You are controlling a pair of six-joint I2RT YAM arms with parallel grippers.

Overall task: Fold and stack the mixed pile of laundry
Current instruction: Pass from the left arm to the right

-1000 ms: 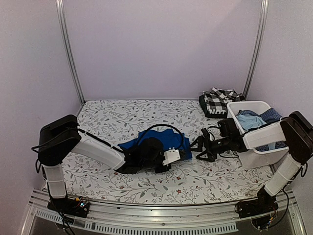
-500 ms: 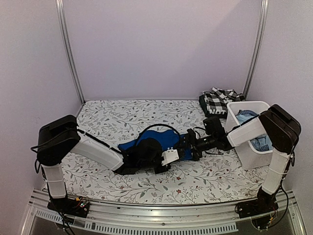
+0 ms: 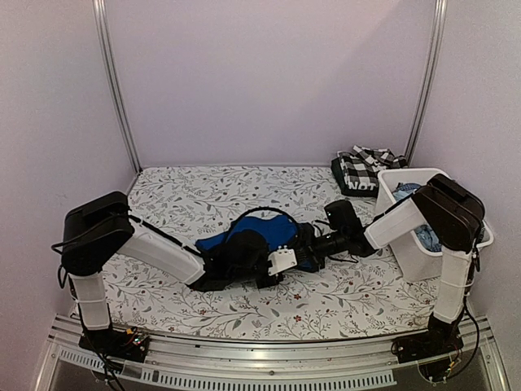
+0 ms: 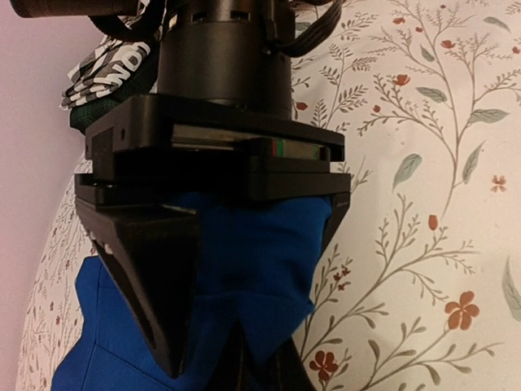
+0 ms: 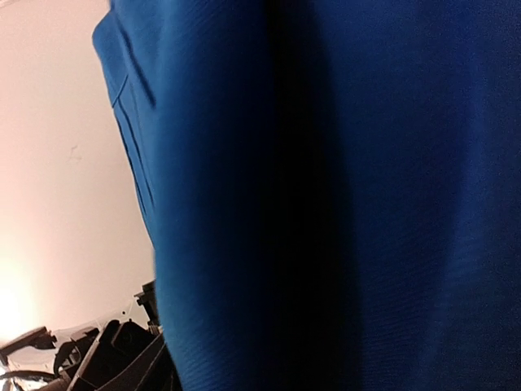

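Observation:
The royal blue garment (image 3: pixel 213 241) lies bunched at the table's middle. My left gripper (image 3: pixel 293 259) is at its right end. In the left wrist view its fingers (image 4: pixel 155 285) stand on either side of a thick fold of the blue cloth (image 4: pixel 252 261), which fills the gap between them. My right gripper (image 3: pixel 313 248) is pushed in against the same end from the right. The right wrist view shows mostly blue cloth (image 5: pixel 326 204). A pale blue garment (image 3: pixel 405 194) lies in the tub. The black-and-white plaid one (image 3: pixel 358 169) lies at the back right.
The white plastic tub (image 3: pixel 419 259) stands at the right, behind my right forearm. The plaid garment also shows in the left wrist view (image 4: pixel 106 69). The leaf-and-flower table cover (image 3: pixel 179 195) spreads to the left and front. Metal posts stand at both back corners.
My right arm has swung left from beside the tub until its gripper is against the blue garment's right end. My left gripper has stayed in place.

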